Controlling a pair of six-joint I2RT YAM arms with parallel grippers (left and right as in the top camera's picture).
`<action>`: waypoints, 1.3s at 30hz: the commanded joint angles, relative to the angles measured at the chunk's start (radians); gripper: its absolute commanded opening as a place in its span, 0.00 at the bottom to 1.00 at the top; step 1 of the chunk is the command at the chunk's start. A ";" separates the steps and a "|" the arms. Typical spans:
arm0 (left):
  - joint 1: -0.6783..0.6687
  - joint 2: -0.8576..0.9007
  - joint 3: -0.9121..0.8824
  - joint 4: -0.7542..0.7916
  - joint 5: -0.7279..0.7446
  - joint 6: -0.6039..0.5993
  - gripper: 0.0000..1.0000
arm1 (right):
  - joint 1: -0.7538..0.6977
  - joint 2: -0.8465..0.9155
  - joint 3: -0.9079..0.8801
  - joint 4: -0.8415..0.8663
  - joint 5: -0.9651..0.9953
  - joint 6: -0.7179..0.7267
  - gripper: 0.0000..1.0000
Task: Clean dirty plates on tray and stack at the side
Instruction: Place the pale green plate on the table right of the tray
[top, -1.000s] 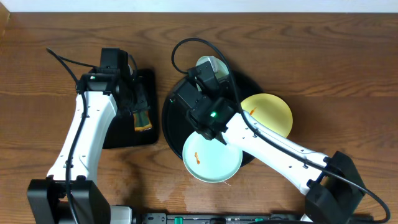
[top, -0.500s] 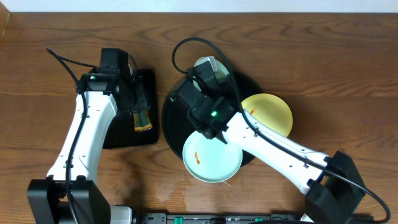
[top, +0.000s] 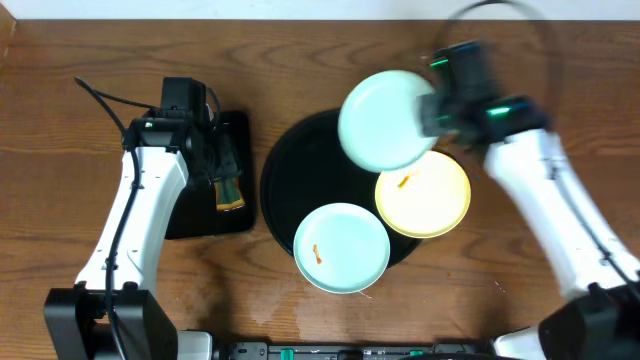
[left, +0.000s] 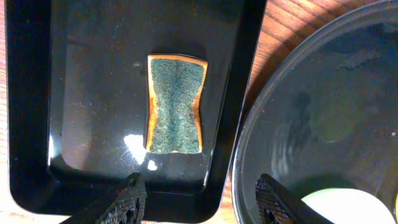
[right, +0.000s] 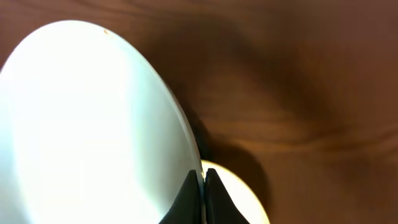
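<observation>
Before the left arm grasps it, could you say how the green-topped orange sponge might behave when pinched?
The green-topped orange sponge likely squashes: its pinched waist looks soft. Wet glints on the black rectangular tray suggest dampness.

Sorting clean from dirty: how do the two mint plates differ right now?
The held plate is pinched by the right gripper, raised; the front plate lies on the tray rim. The front plate bears an orange smear; the held plate shows none. Both round, pale mint.
</observation>
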 joint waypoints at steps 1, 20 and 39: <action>0.005 -0.006 0.013 -0.003 -0.016 0.002 0.59 | -0.198 0.005 0.014 -0.045 -0.330 0.060 0.01; 0.005 -0.006 0.013 -0.003 -0.016 0.002 0.59 | -0.775 0.356 0.013 -0.172 -0.246 0.182 0.01; 0.005 -0.006 0.013 -0.005 0.056 0.002 0.59 | -0.600 0.091 0.013 -0.220 -0.275 0.083 0.47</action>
